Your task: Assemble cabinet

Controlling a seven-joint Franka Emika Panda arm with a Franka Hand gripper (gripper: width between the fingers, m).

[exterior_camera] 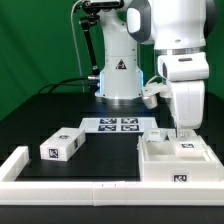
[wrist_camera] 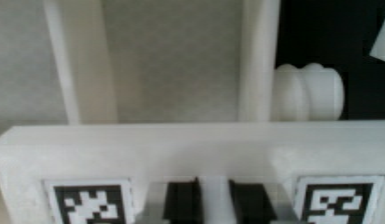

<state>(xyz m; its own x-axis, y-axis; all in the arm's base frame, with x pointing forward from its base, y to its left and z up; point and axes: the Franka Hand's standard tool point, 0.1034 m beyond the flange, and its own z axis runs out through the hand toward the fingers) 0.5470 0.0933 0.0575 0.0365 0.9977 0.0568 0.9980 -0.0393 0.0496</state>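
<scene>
The cabinet body [exterior_camera: 170, 160] is a large white box at the exterior view's right, with a tag on its front. My gripper [exterior_camera: 182, 136] reaches straight down onto a smaller white tagged part [exterior_camera: 185, 148] lying on the body. In the wrist view this part [wrist_camera: 189, 150] fills the near edge with a tag at each side. My black fingers [wrist_camera: 184, 205] stand close together with a thin white strip of it between them, so the gripper [wrist_camera: 215, 205] looks shut on it. Beyond it are the body's white posts [wrist_camera: 79, 60]. A second small white tagged block [exterior_camera: 62, 145] lies at the left.
The marker board [exterior_camera: 115, 124] lies flat in the middle in front of the robot base. A long white border rail [exterior_camera: 70, 184] runs along the front and up the left side. A white ribbed knob [wrist_camera: 313, 90] shows beside the body in the wrist view.
</scene>
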